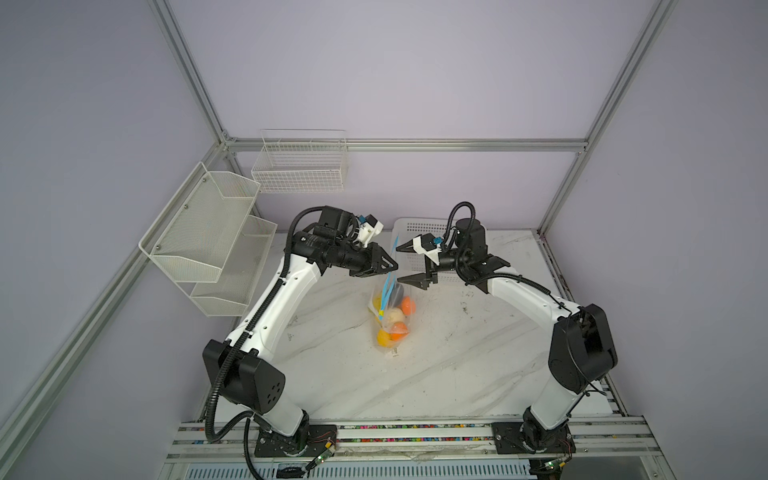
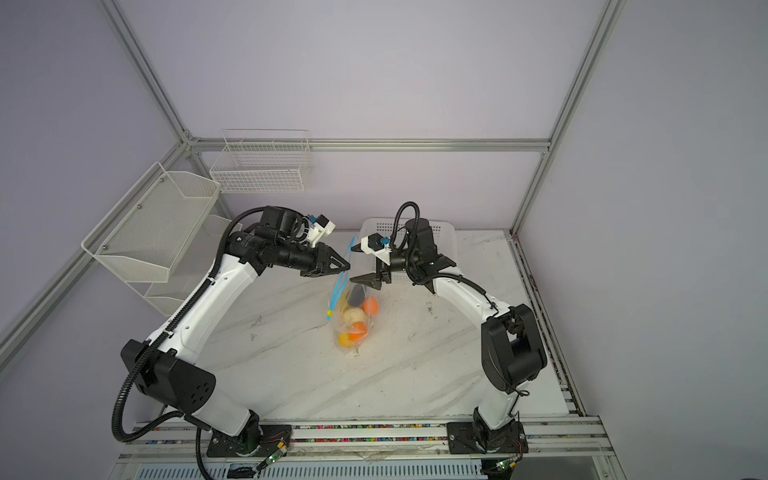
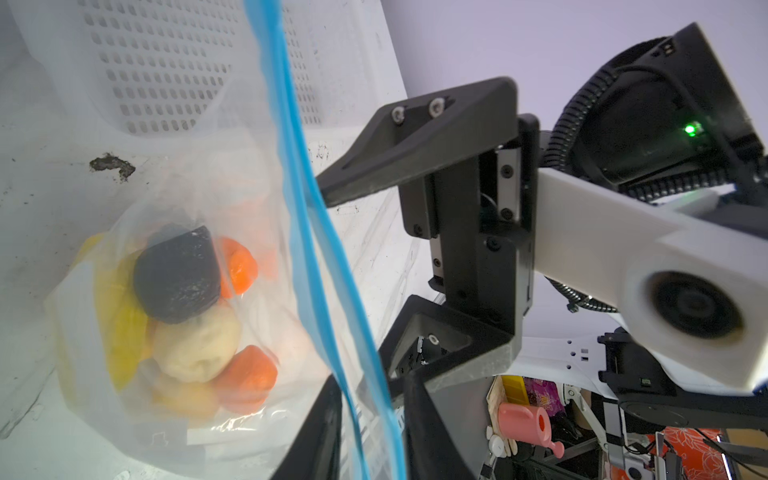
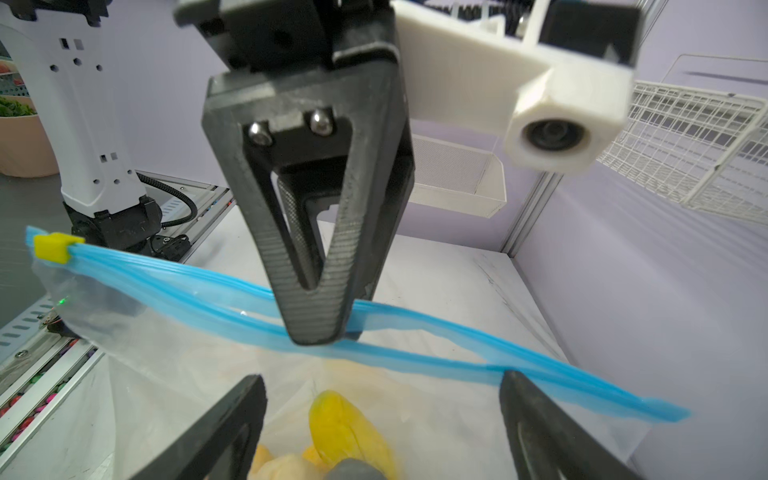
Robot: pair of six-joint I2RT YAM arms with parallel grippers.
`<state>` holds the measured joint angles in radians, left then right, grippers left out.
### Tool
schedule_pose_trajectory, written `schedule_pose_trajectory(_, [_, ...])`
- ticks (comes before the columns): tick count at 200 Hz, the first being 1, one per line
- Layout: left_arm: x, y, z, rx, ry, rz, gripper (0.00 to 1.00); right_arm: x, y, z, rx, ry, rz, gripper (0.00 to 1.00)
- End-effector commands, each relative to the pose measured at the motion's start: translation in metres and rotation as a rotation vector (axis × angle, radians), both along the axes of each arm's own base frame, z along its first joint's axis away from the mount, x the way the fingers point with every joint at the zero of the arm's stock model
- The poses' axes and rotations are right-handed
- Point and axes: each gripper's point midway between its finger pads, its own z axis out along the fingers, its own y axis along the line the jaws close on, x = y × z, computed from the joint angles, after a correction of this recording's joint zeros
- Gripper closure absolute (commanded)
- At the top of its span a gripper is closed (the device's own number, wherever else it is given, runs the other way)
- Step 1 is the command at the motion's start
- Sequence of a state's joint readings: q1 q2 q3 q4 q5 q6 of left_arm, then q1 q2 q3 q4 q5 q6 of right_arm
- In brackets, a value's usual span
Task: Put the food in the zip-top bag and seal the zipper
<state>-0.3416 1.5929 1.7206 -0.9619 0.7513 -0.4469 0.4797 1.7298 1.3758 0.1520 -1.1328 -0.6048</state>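
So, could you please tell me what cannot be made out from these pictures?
- Left gripper: whether it pinches the zipper; its front finger covers the contact in the right wrist view.
- Food: exact count; pieces overlap inside the zip-top bag, tiny in both top views.
- White basket: contents; the right arm blocks it in both top views.

One zip-top bag [image 4: 166, 357] is holding one black lump [image 3: 176, 274], one cream ball [image 3: 195, 349], two plainly visible orange balls [image 3: 249, 374] (yellow pieces [image 3: 124, 332] overlapping, uncountable).
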Motion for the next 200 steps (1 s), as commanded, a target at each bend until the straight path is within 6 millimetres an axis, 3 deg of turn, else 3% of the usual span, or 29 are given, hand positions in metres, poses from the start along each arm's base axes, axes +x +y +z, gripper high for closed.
schedule_pose_trajectory(1, [-0.010, -0.001, 0.022, -0.068, -0.050, -0.022, 0.67, 0.000, 0.004, -0.005, -0.012, -0.019, 0.006, 0.10])
schedule_pose_trajectory(46, [-0.016, 0.005, 0.015, -0.034, -0.064, 0.011, 0.47, 0.004, 0.007, -0.003, -0.006, -0.022, 0.005, 0.12])
schedule_pose_trajectory(80, [-0.016, 0.016, -0.007, 0.085, -0.055, 0.057, 0.47, 0.005, 0.008, -0.004, -0.007, -0.019, 0.002, 0.12])
schedule_pose_trajectory(103, [-0.019, 0.013, -0.012, 0.145, -0.065, 0.046, 0.49, 0.006, 0.008, -0.005, -0.010, -0.015, -0.003, 0.13])
schedule_pose_trajectory(129, [-0.021, 0.008, -0.016, 0.224, -0.079, 0.032, 0.54, 0.006, 0.007, -0.005, -0.010, -0.015, -0.002, 0.13])
schedule_pose_trajectory(200, [-0.018, 0.018, -0.014, 0.316, -0.104, 0.061, 0.87, 0.001, 0.005, -0.001, -0.008, -0.015, 0.003, 0.14])
